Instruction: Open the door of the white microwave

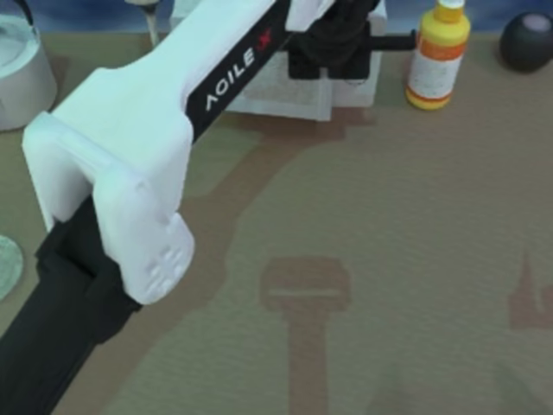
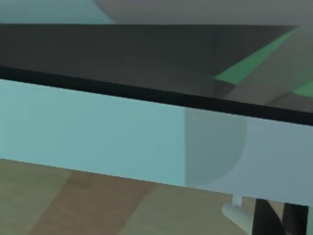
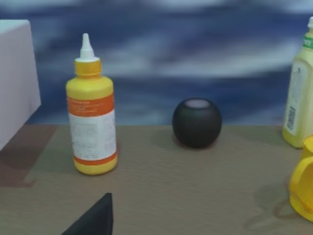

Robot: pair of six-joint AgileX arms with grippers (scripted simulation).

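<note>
Contact is made at the far edge of the table, where the left gripper (image 1: 333,47) is pressed against the door (image 1: 285,95) of the white microwave (image 1: 359,17); how wide its fingers stand cannot be told, since the arm hides them. The door appears swung partly down and out toward the gripper (its plain white panel shows just below the black fingers). Slipping off the door's edge is judged the main risk. A yellow bottle (image 1: 437,56) stands just beside the gripper and could be knocked.

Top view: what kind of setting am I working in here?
Likely a rendered kitchen-style tabletop: a white microwave at the back, a yellow bottle beside it, a dark round speaker, and my left arm reaching across.
</note>
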